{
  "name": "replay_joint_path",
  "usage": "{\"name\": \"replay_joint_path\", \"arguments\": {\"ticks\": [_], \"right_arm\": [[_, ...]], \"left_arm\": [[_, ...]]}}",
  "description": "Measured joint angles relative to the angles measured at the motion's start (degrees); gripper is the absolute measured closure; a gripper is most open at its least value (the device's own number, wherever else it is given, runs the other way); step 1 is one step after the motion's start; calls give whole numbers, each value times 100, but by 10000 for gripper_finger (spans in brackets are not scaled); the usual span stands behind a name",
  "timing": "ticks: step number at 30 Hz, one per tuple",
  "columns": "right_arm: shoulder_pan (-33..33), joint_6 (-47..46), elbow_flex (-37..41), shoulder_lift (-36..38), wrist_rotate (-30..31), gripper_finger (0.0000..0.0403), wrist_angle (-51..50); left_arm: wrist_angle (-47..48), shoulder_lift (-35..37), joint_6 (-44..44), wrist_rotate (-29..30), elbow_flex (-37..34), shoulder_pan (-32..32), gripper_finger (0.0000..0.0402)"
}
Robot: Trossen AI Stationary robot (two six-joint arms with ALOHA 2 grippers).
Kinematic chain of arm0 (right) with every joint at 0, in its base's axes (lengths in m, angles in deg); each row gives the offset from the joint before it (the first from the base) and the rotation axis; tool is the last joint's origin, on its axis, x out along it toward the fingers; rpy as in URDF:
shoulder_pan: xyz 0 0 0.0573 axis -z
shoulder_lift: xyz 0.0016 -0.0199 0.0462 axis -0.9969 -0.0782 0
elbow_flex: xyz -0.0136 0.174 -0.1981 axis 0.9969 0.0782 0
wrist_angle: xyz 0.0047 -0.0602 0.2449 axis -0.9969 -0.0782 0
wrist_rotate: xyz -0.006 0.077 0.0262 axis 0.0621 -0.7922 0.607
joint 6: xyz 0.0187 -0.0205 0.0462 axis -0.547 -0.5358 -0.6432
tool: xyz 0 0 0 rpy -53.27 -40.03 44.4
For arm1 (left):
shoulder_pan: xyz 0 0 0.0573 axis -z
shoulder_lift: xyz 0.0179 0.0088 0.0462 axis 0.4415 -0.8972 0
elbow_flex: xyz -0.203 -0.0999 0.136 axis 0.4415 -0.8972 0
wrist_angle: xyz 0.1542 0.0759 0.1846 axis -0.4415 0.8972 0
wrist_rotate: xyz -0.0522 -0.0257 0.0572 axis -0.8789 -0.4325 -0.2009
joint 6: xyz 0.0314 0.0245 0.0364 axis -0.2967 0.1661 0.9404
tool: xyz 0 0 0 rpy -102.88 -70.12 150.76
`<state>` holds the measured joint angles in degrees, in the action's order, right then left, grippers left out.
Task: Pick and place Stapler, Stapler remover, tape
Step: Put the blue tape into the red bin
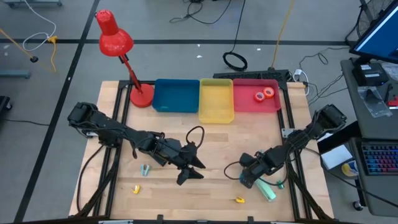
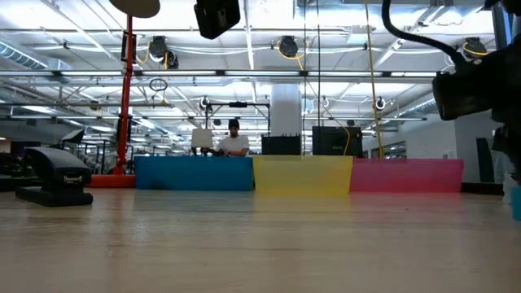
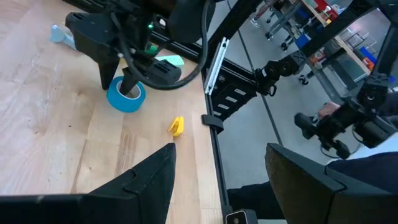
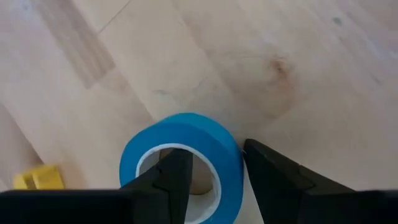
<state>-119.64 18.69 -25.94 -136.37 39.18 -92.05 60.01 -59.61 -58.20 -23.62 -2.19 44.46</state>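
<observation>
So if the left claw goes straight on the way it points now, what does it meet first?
Probably the right claw, which grips the blue tape on the table. Depth is unclear, so the left claw might pass beside it.

My right gripper (image 4: 214,177) sits low at the table's (image 1: 217,155) front right, one finger inside a tape roll (image 4: 181,163) and one outside it. My left gripper (image 1: 194,169) hangs over the front middle. Three bins (image 1: 216,99) line the far edge, two tape rolls (image 1: 264,94) in the rightmost, a lamp (image 1: 121,56) at their left.

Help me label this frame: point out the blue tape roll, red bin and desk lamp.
blue tape roll (image 4: 219,138): right wrist view, upper right rim.
red bin (image 1: 244,98): high view, bare floor.
desk lamp (image 1: 114,38): high view, red shade.
</observation>
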Motion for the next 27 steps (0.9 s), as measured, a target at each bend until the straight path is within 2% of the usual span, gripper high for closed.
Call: {"name": "replay_joint_path", "arguments": {"ticks": [7, 12, 21, 24, 27], "right_arm": [[2, -646, 285, 48, -4, 259, 354], [0, -184, 290, 55, 1, 259, 641], [0, 251, 294, 44, 0, 259, 911], [0, 220, 294, 41, -1, 259, 921], [0, 222, 294, 39, 0, 259, 923]], "left_arm": [[0, 0, 31, -15, 0, -22, 156], [211, 0, 166, -38, 0, -22, 156], [993, 19, 1142, 142, 0, 29, 156], [1152, 193, 1347, 143, -78, 26, 156], [1109, 630, 1444, 165, -478, 9, 156]]}}
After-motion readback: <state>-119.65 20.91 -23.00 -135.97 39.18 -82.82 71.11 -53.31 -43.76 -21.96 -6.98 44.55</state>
